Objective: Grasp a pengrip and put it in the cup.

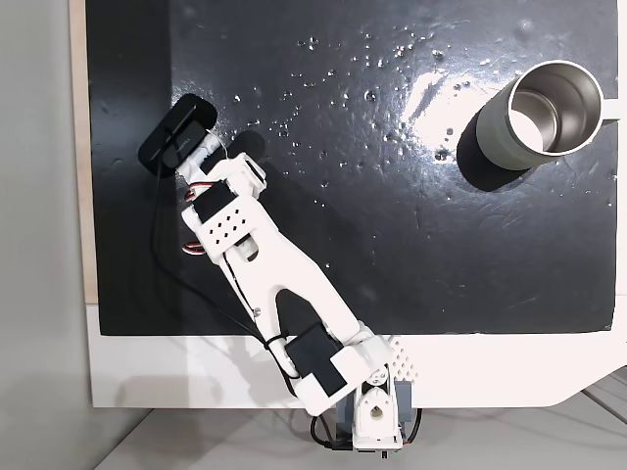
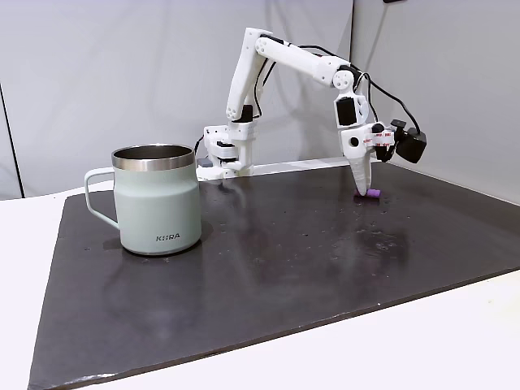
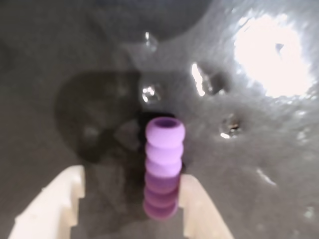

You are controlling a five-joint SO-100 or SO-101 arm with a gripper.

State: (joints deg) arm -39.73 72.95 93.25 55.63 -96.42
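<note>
The pengrip [image 3: 163, 167], a light-purple ridged short tube, lies on the black mat. In the wrist view it sits between my white fingers, against the right finger [image 3: 199, 209] and apart from the left finger [image 3: 60, 204]. My gripper [image 3: 130, 177] is open and lowered around it. In a fixed view the gripper [image 2: 362, 189] points straight down onto the mat with the pengrip [image 2: 372, 193] at its tip. The cup [image 2: 158, 199], a grey-green steel mug with a handle, stands upright far across the mat. From above, the cup [image 1: 549, 113] is at the upper right with its mouth open.
The white arm [image 1: 265, 255] reaches from its base at the bottom centre to the mat's upper left. The black mat [image 1: 392, 245] is glossy with small droplets and glare. A white table edge [image 1: 196, 372] borders it. A black camera [image 1: 176, 132] hangs on the wrist.
</note>
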